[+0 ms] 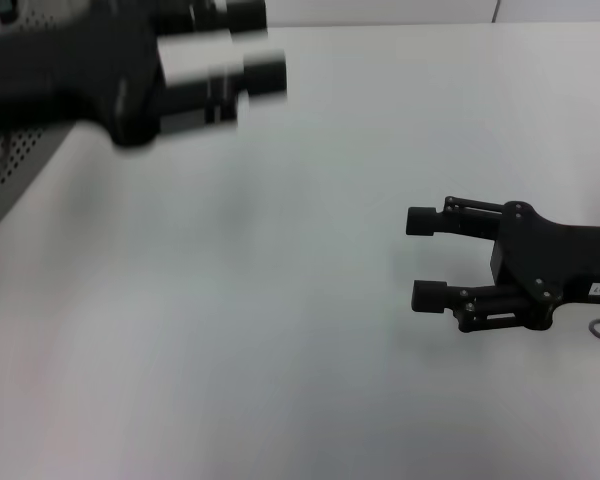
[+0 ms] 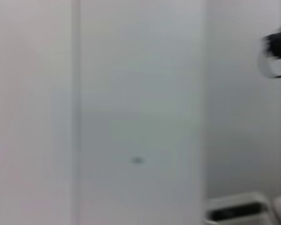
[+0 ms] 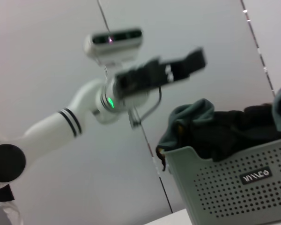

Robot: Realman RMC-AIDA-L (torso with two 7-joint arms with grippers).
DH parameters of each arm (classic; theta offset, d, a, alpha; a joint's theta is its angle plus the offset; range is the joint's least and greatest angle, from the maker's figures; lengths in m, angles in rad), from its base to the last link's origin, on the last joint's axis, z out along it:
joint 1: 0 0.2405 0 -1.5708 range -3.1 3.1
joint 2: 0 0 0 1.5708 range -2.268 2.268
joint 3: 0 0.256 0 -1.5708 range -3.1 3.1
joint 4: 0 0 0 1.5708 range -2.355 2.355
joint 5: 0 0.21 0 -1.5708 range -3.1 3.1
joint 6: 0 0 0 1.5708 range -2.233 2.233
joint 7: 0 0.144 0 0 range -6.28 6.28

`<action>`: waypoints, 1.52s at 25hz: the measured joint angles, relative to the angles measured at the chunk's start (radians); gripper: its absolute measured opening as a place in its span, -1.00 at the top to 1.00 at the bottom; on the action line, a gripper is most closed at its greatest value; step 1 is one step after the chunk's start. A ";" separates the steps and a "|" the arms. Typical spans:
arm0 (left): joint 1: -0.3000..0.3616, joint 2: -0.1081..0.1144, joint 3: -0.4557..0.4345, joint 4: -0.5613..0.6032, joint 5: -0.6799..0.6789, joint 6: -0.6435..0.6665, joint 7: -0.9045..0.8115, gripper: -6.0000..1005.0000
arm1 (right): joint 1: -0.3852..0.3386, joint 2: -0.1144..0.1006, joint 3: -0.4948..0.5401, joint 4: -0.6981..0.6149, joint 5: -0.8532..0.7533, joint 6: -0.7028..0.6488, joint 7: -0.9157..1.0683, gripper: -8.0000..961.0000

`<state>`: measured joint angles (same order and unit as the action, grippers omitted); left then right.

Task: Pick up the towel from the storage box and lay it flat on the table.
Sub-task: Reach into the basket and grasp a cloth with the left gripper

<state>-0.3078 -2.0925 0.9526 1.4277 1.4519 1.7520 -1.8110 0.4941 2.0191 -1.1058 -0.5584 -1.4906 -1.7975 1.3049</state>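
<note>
Two grippers, left [image 1: 270, 45] and right [image 1: 425, 258], fingers spread empty over bare table [image 1: 280, 350]; storage box [image 1: 10, 175] at left edge.

Light is even and soft, throwing only faint shadows on the table [image 1: 280, 350]. The left gripper [image 1: 255, 45] smears with motion blur (its wrist view is blurred throughout), while the right gripper [image 1: 425, 258] appears crisp.
</note>
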 joint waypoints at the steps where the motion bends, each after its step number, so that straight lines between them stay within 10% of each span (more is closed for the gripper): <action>1: 0.001 0.000 -0.001 0.048 0.022 -0.039 -0.047 -0.17 | -0.003 0.000 0.000 0.010 0.000 0.004 -0.006 -0.80; 17: 0.057 -0.006 0.203 0.564 0.930 -0.582 -0.649 -0.10 | -0.056 -0.001 0.005 0.095 0.020 0.032 -0.047 -0.80; 25: 0.065 -0.006 0.390 0.590 1.330 -0.708 -0.841 -0.10 | -0.054 -0.002 0.001 0.099 0.013 0.051 -0.047 -0.80; 38: 0.083 -0.006 0.421 0.475 1.378 -0.896 -0.877 -0.10 | -0.036 0.002 -0.004 0.147 0.014 0.075 -0.061 -0.80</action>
<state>-0.2249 -2.0987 1.3734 1.9026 2.8297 0.8559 -2.6876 0.4580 2.0213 -1.1101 -0.4117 -1.4770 -1.7223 1.2435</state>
